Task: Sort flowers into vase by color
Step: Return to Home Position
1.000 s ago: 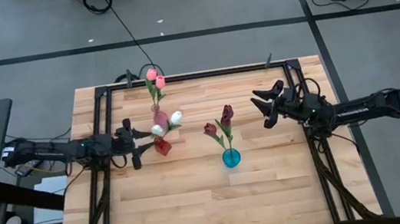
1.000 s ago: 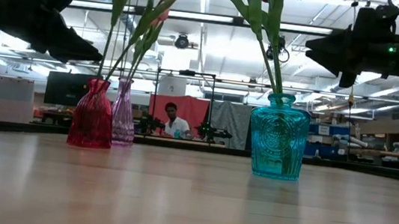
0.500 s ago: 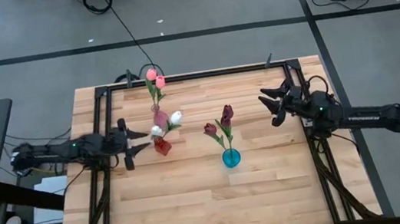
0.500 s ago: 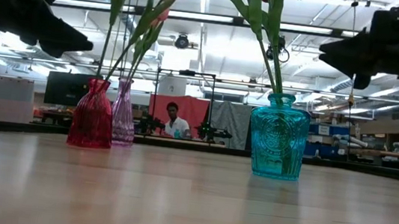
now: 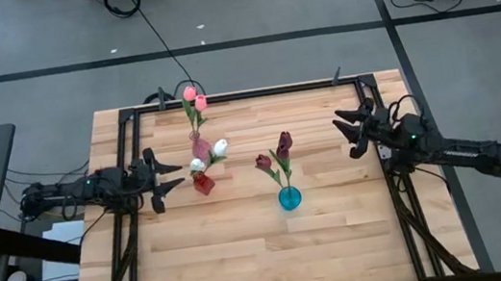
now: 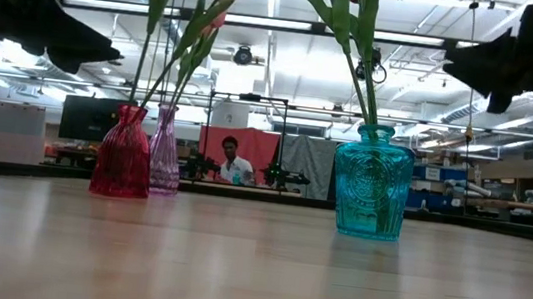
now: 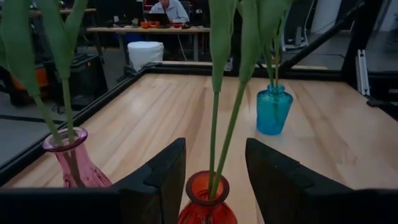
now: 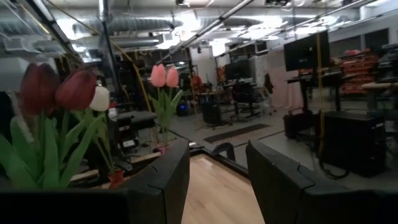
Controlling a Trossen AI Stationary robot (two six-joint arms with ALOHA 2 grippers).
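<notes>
Grey floor (image 5: 24, 44) crossed by dark tape lines (image 5: 247, 42); ceiling strip lights (image 6: 420, 41); a person (image 6: 234, 169) seated before a red screen (image 6: 264, 149)

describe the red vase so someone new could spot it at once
On the wooden table, look left of centre, just ahead of the left gripper. Two vases stand close there: the red vase holds white tulips, while the pink vase beside it holds pink ones.

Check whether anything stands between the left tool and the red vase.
Nothing visible does. The left tool is open and empty, pointing at the red vase from close by, with no object in the gap. The white tulips stand in that vase.
</notes>
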